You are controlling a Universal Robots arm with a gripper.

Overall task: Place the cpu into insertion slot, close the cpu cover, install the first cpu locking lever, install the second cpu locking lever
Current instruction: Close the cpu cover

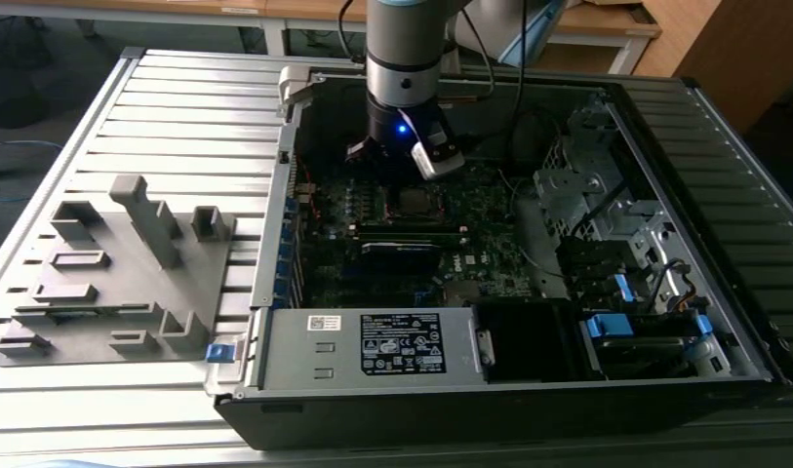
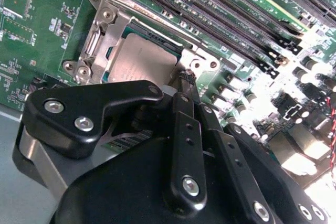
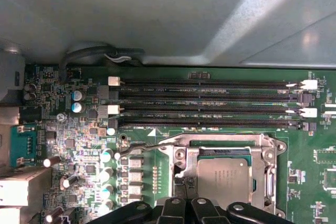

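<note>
The cpu (image 3: 223, 177) (image 2: 142, 59), a dull silver square, lies in the insertion slot (image 1: 416, 202) on the green motherboard. The cpu cover (image 3: 218, 142) (image 2: 105, 30), a silver frame, lies flat around it. A thin wire locking lever (image 3: 143, 147) runs along one side of the frame, and its hooked end sticks out past the socket. My gripper (image 2: 186, 75) (image 3: 185, 201) (image 1: 400, 180) hangs low over the socket's edge. Its black fingers are pressed together, and the tip is at the frame's corner beside the cpu. Whether the tip touches a lever there I cannot tell.
Long black memory slots (image 3: 210, 103) (image 2: 220, 3) run beside the socket, and small capacitors (image 3: 107, 174) stand on another side. The case wall (image 3: 157, 14) rises behind them. Outside the case on the exterior view's left lies a grey fixture tray (image 1: 110, 273). A drive cage (image 1: 591, 185) stands on the right.
</note>
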